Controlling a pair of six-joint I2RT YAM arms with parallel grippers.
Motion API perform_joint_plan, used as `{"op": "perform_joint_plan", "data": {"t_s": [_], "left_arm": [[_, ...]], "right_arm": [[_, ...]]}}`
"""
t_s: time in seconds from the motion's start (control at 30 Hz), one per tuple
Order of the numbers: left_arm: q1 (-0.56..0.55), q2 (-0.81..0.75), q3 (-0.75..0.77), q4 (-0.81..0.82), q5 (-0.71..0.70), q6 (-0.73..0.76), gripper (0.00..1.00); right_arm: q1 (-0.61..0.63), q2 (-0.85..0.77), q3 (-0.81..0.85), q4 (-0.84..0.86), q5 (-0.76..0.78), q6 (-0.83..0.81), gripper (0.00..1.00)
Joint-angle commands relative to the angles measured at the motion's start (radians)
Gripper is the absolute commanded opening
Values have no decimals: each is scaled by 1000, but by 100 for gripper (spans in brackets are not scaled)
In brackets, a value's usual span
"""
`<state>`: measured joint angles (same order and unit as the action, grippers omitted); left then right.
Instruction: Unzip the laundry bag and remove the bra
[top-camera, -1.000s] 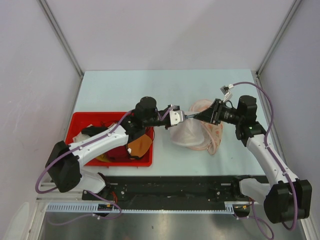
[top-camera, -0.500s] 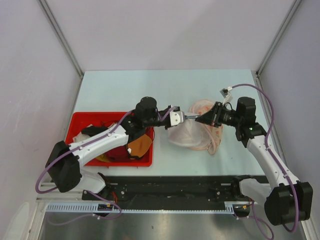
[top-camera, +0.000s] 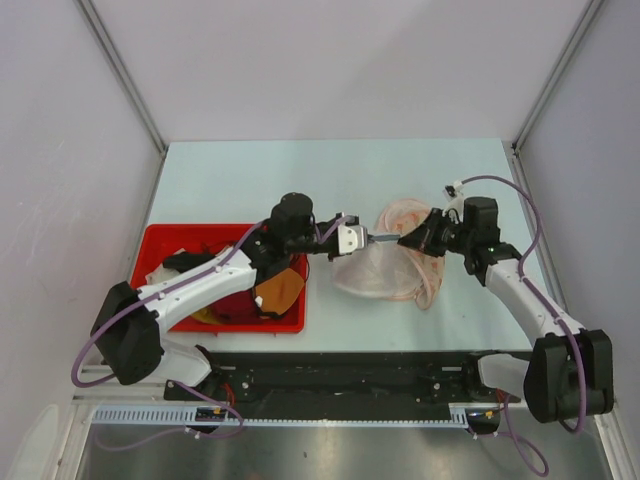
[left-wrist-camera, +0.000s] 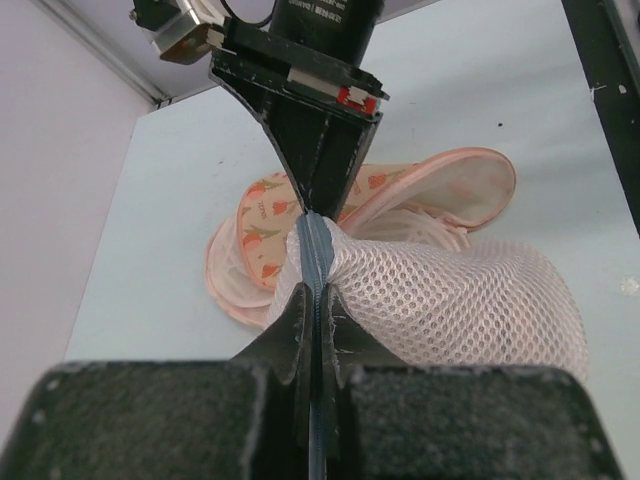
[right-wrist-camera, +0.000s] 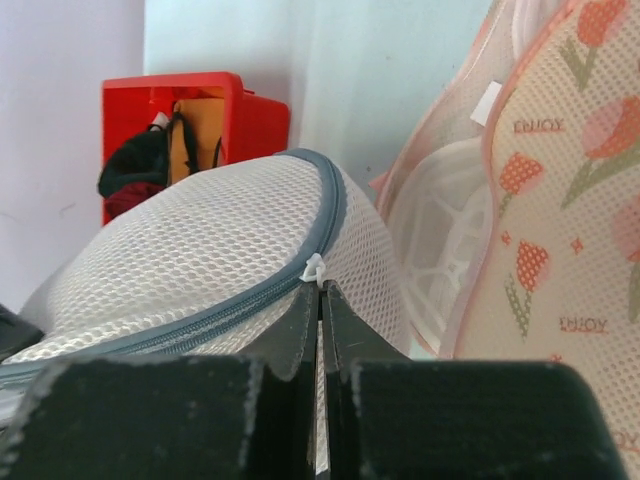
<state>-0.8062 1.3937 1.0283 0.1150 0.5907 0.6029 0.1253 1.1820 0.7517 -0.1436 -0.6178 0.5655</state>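
The laundry bag (top-camera: 372, 272) lay on the table (top-camera: 250, 180) right of centre, back from the near edge. It partly overlapped a pinkish patterned mesh bag (top-camera: 405, 215) behind it. The left gripper (left-wrist-camera: 315, 300) had its jaws pressed together on the grey zip (left-wrist-camera: 316, 250), pinching the tape at the bag's top. Facing it, almost tip to tip, the right gripper (right-wrist-camera: 320, 290) had its jaws shut tight, with the white pull tab (right-wrist-camera: 314, 268) nipped at their tips. The bra could not be made out through the mesh. A red bin (top-camera: 160, 240) of dark garments stood near the table's left edge.
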Motion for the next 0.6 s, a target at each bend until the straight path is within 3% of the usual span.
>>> {"op": "perform_joint_plan", "data": {"t_s": [0.0,0.07,0.1,0.13,0.23,0.4,0.5,0.53,0.57], "left_arm": [[9,-39,4,80,75,-3,0],[13,-50,4,72,84,-43,14],[13,-53,13,42,87,-49,31],[13,-59,16,26,83,-72,64],[13,-62,44,-58,51,-98,99],[13,-50,90,-107,-3,-219,100],[-14,36,235,-285,-66,-329,92],[-51,51,265,-313,-101,-337,85],[-79,63,327,-366,-271,-347,82]], "right_arm": [[83,-51,1,41,147,-27,0],[126,-71,0,13,180,-36,0],[137,-90,1,0,191,-41,0],[148,-99,0,-26,216,-47,0],[181,-137,0,-62,242,-49,0],[209,-154,3,-68,230,-55,0],[218,-153,6,-62,225,-46,0],[224,-151,8,-57,227,-42,0],[226,-150,11,-54,228,-41,0]]}}
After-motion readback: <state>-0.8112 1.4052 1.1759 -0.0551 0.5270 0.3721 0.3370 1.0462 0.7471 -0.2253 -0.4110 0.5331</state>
